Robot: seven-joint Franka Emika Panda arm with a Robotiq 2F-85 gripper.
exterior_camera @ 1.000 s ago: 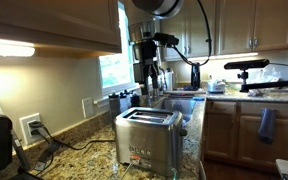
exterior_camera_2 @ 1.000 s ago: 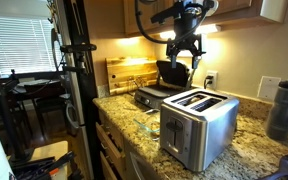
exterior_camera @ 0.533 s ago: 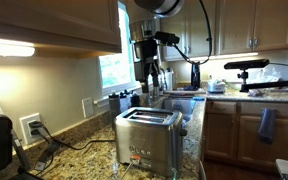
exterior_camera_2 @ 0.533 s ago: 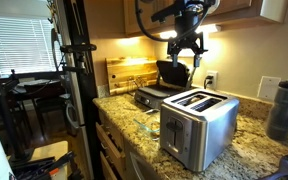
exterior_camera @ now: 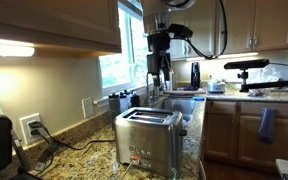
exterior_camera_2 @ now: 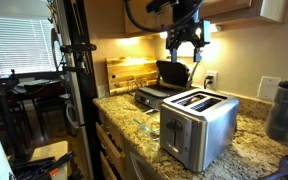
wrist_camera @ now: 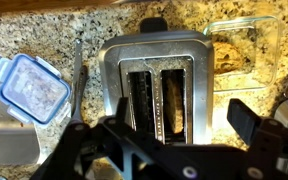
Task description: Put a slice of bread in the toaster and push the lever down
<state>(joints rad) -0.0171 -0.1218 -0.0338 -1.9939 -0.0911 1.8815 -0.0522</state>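
The brushed-steel toaster (exterior_camera: pixel 149 135) stands on the granite counter and shows in both exterior views (exterior_camera_2: pixel 197 125). In the wrist view I look straight down on the toaster (wrist_camera: pixel 159 60). A slice of bread (wrist_camera: pixel 174 100) sits in its right-hand slot; the other slot looks empty. My gripper (wrist_camera: pixel 159 130) is open and empty, with one finger at each side of the picture. In both exterior views the gripper (exterior_camera: pixel 159 72) (exterior_camera_2: pixel 187 45) hangs well above the toaster, not touching it. The lever is clearly visible.
A clear glass dish (wrist_camera: pixel 249 45) and a blue-lidded plastic container (wrist_camera: pixel 29 85) flank the toaster. A black grill appliance (exterior_camera_2: pixel 169 78) and a wooden board (exterior_camera_2: pixel 124 72) stand by the wall. A dark bottle (exterior_camera_2: pixel 284 108), a sink (exterior_camera: pixel 182 100) and overhead cabinets (exterior_camera: pixel 44 25) are close.
My gripper has risen higher above the toaster and shifted a little sideways. The toaster and the bread have not moved.
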